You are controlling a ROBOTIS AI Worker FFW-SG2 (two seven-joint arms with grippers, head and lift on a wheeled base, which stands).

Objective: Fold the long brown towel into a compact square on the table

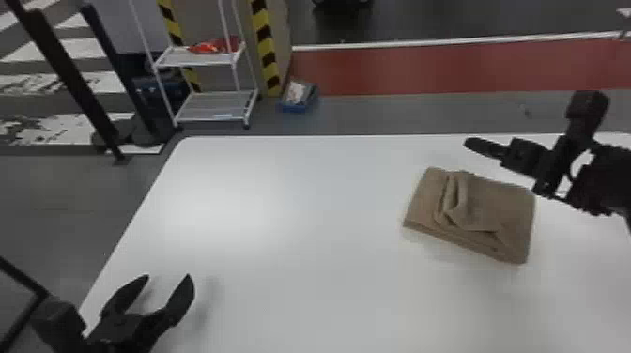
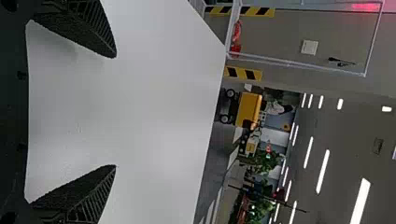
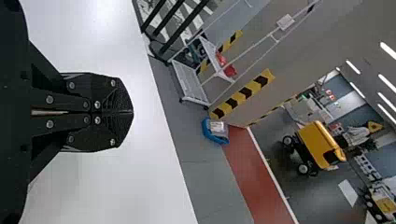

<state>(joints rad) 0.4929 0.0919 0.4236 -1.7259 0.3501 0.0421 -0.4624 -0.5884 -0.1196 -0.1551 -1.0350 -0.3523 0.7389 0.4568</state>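
**One folded brown towel lies on the right, two grippers apart from each other**

The brown towel [image 1: 507,204] rests on the right part of the white table [image 1: 281,206], folded into a thick, roughly four-sided pad set at a slant. Stacked layers show along its near edge. On top, a loose fold stands up in a crumpled ridge toward the pad's left side, and slanting creases run from it toward the near right corner.

The left gripper [image 1: 167,277] is at the near left of the table, well apart from the towel, its two fingers spread wide. The right gripper [image 1: 471,142] is at the far right, just past the towel's far edge in the head view, pointing left. Its fingers [image 3: 112,95] are pressed together, tip against tip.

Beyond the table's far edge, toward the left, stands a white rack [image 1: 206,58] with red items [image 1: 213,46] on its upper shelf. A blue bin [image 1: 293,107] sits on the floor to its right, beside a yellow-and-black striped post [image 1: 266,47].
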